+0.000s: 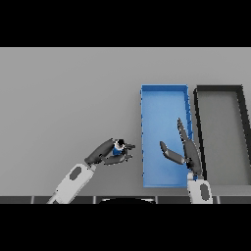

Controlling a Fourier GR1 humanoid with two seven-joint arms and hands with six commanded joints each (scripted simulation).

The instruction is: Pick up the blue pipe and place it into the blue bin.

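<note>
The blue pipe [117, 150] is a small blue tube held in my left hand [105, 151], whose fingers and thumb are curled round it, just left of the blue bin [164, 95]. Most of the pipe is hidden by the fingers. My right hand [188, 151] is open with straight fingers and thumb spread, over the right part of the blue bin.
A dark grey bin [219, 89] stands right of the blue bin, close beside it. The grey table [68, 93] stretches wide to the left and behind.
</note>
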